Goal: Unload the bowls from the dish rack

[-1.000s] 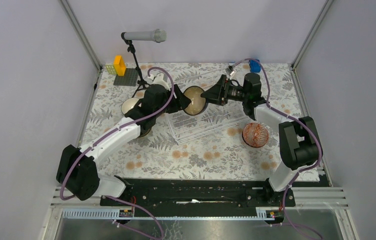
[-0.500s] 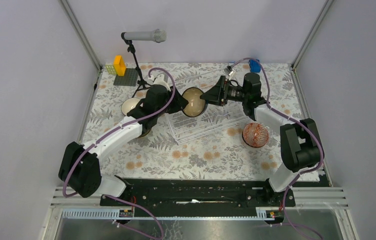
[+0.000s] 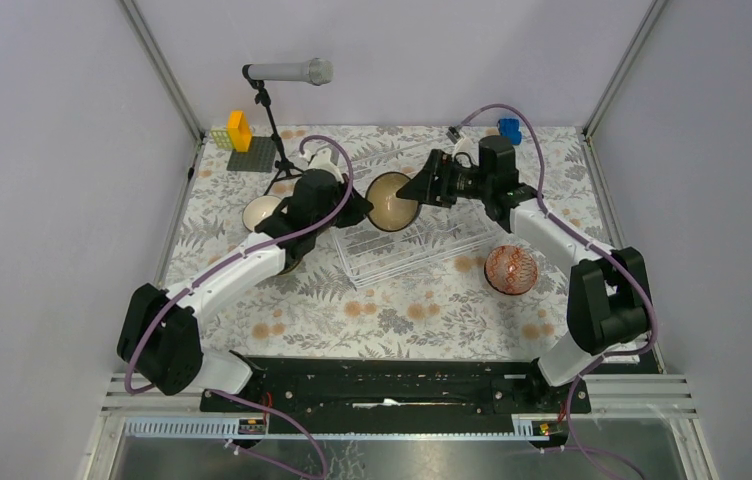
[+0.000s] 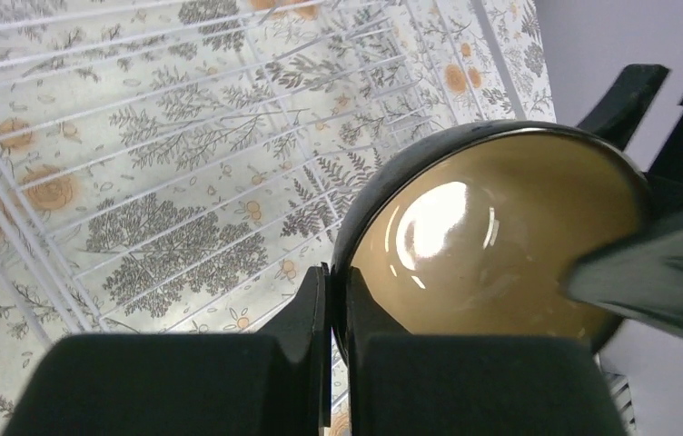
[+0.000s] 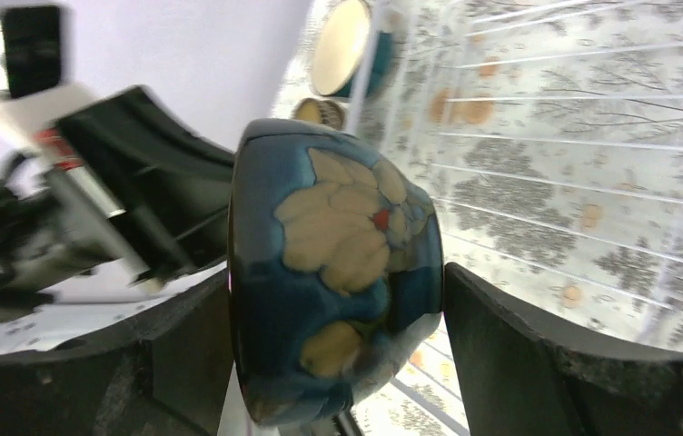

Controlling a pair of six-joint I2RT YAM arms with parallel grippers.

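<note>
A dark teal bowl with gold patches (image 3: 389,200) and a tan inside hangs on edge above the far left end of the clear wire dish rack (image 3: 422,250). My left gripper (image 3: 360,208) is shut on its rim; in the left wrist view the fingers (image 4: 315,309) pinch the rim of the bowl (image 4: 492,236). My right gripper (image 3: 414,190) spans the bowl (image 5: 338,272) from rim to base, its fingers (image 5: 501,345) standing wide on either side of it. The rack (image 4: 138,136) below holds nothing in view.
A white-inside teal bowl (image 3: 260,212) sits left of the rack, with another bowl (image 3: 292,262) partly under my left arm. A red-brown bowl (image 3: 510,268) sits right of the rack. At the back stand a microphone stand (image 3: 287,72), a grey baseplate (image 3: 250,152) and a blue brick (image 3: 509,130).
My left gripper has closed onto the bowl's rim. The right gripper has turned slightly in place, with the bowl still between its fingers.
</note>
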